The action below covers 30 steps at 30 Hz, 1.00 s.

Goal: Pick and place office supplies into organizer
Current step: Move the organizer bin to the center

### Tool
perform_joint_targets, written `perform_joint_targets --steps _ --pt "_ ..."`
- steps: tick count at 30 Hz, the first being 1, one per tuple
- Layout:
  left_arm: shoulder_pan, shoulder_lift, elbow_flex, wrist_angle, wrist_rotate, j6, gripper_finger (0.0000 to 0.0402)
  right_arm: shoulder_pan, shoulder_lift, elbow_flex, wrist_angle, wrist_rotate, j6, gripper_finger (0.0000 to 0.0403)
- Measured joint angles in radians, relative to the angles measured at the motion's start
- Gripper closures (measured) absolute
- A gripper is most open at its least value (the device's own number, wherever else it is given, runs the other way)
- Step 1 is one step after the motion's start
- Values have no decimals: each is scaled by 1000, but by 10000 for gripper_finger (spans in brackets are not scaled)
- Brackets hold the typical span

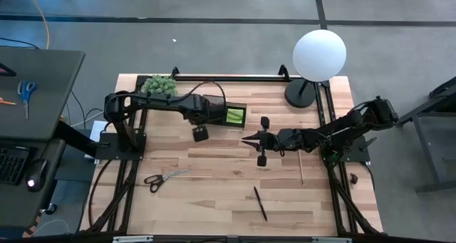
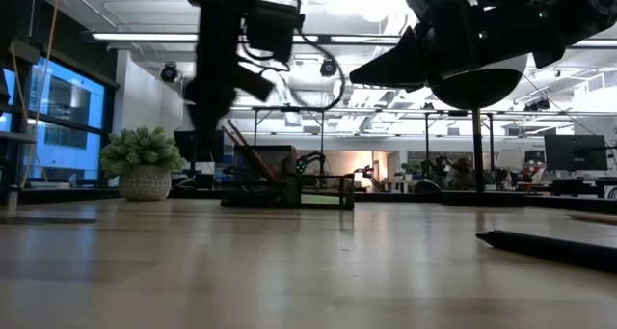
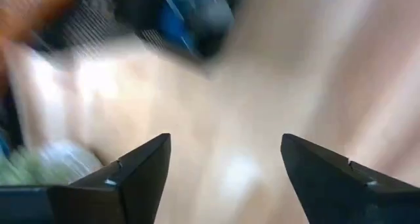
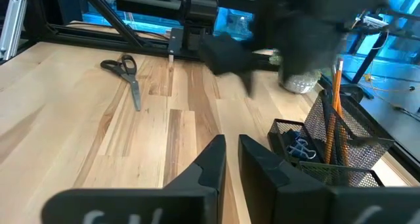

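Note:
The black mesh organizer [image 1: 229, 115] stands at the table's far middle, with the lime-green sticky-note pad [image 1: 234, 116] in it. It also shows in the right wrist view [image 4: 328, 148], holding an orange pencil [image 4: 336, 99] and binder clips [image 4: 298, 147]. My left gripper [image 3: 226, 178] is open and empty, raised over the organizer's left end [image 1: 214, 109]. My right gripper [image 1: 249, 139] is shut and empty, raised above the table's middle, pointing left [image 4: 231, 159]. The black-handled scissors [image 1: 165, 179], a dark pen [image 1: 260, 204] and a wooden pencil [image 1: 301, 168] lie flat on the table.
A small green plant [image 1: 160, 85] stands at the far left. The white globe lamp [image 1: 319, 54] with its round black base [image 1: 301, 95] stands at the far right. Blue-handled scissors [image 1: 26, 93] lie on a side desk to the left. Bare wood lies in front of the organizer.

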Motion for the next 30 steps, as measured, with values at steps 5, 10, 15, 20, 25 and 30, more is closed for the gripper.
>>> perform_joint_targets --steps 5,10,15,20,25,30 --pt "-112 0 0 -187 100 -101 155 0 0 0 0 -3 0 368" --pt "-271 0 0 -252 186 -183 188 0 0 0 -9 -34 16 372" --pt "-444 0 0 -246 212 -296 214 -2 0 0 -85 12 42 372" --pt "-609 0 0 -233 211 -436 235 -25 39 0 -146 129 130 372" --pt "-746 0 0 -163 196 -560 251 -90 112 0 -103 214 191 379" --pt "-820 0 0 -39 -51 -561 266 -192 174 21 -42 216 196 384"
